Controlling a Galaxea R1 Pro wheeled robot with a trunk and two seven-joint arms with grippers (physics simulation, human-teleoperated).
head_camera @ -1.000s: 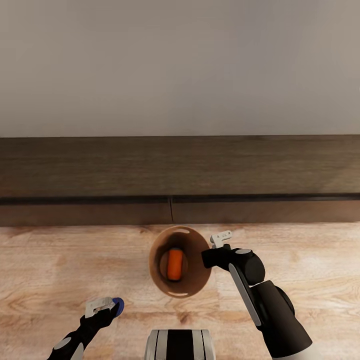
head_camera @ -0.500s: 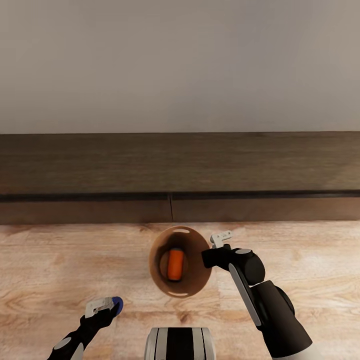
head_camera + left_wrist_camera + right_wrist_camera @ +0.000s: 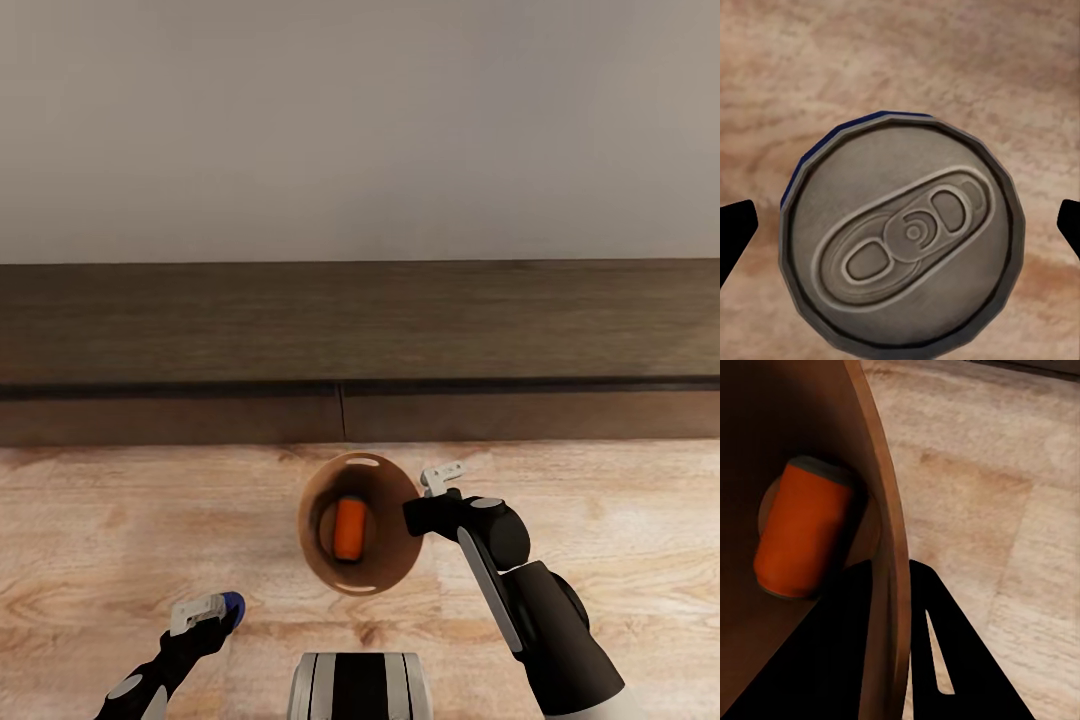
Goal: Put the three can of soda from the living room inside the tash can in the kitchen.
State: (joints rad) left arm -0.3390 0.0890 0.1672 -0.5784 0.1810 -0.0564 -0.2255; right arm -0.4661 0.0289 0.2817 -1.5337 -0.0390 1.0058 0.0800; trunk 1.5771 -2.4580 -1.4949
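Nearest the robot, the left gripper [image 3: 205, 612] is open over a small blue drink can with a grey top [image 3: 902, 238], standing on the light wood plank floor [image 3: 100, 520] and well apart from the bin. Farther forward, the right gripper [image 3: 437, 490] pinches the wall of the round brown-lined bucket bin [image 3: 390, 560], one finger inside and one outside. An orange drink can [image 3: 350, 528] lies on its side in the bottom. Beyond stands a long dark wood cabinet [image 3: 360, 350]. The bin hangs from one side only, so it could tilt or slip, and the blue can could miss the rim.
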